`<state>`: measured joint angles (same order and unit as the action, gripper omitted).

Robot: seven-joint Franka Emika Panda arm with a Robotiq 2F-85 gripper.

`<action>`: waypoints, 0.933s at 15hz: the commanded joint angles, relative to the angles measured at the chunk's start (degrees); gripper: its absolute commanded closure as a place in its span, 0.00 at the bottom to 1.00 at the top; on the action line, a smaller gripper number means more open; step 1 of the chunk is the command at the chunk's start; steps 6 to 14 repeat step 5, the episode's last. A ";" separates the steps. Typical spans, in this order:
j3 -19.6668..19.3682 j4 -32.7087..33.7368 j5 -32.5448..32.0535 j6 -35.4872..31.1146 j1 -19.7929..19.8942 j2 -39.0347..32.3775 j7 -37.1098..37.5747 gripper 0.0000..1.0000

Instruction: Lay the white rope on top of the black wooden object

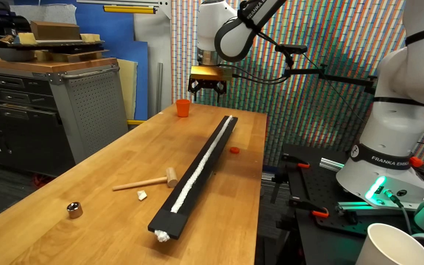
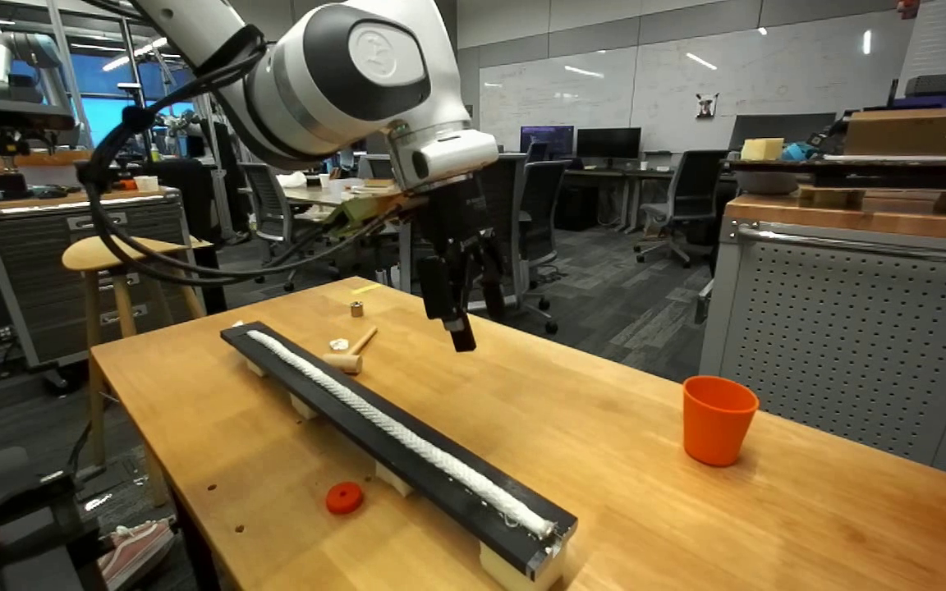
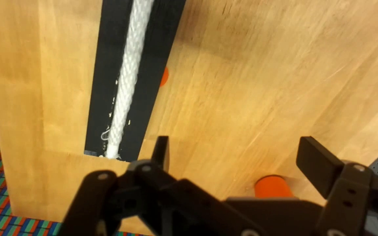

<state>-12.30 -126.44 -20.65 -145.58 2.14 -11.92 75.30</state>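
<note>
The white rope (image 1: 197,171) lies lengthwise along the top of the black wooden beam (image 1: 169,221), nearly straight. Both exterior views show this rope (image 2: 403,435) and beam (image 2: 440,486). In the wrist view, the rope (image 3: 128,72) reaches the beam's (image 3: 103,82) end, where a small loose strand shows. A white tuft (image 1: 162,235) sticks out under the beam's other end; I cannot tell whether it belongs to the rope. My gripper (image 1: 207,98) is open and empty, raised above the table and apart from rope and beam. It also shows in an exterior view (image 2: 477,324) and the wrist view (image 3: 235,141).
Pale blocks (image 2: 393,478) hold the beam off the wooden table. An orange cup (image 2: 718,420) stands near the gripper's side of the table, and an orange disc (image 1: 235,150) lies beside the beam. A wooden mallet (image 1: 171,177), a white piece (image 1: 142,195) and a metal cylinder (image 1: 74,210) lie on the other side.
</note>
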 commanded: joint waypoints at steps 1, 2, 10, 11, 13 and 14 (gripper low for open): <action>-0.13 0.05 0.15 0.18 -0.11 0.03 -0.16 0.00; -0.23 0.05 0.16 0.17 -0.14 -0.31 -0.17 0.00; -0.49 0.04 0.18 0.13 -0.19 -1.09 -0.18 0.00; -0.49 0.04 0.18 0.13 -0.19 -1.09 -0.18 0.00; -0.49 0.04 0.18 0.13 -0.19 -1.09 -0.18 0.00; -0.49 0.04 0.18 0.13 -0.19 -1.09 -0.18 0.00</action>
